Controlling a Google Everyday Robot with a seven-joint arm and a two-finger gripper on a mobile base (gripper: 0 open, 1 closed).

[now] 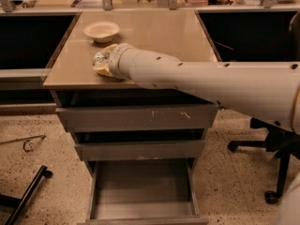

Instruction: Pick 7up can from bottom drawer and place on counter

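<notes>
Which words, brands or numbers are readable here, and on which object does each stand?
None can be read.
The markings on the 7up can, at the gripper over the front left of the counter, are too small to read.
So is anything on the rear bench.

My pincer (104, 63) sits over the counter's (154, 36) front left corner, mostly hidden behind my own arm (201, 81). The can (99, 58) at its tip shows only a shiny end, its markings too blurred to read. Far below the pincer, the bottom drawer's (140, 191) front runs off the lower edge. Beyond the pincer, the bench (51, 3) and its clutter are cut off at the top.
</notes>
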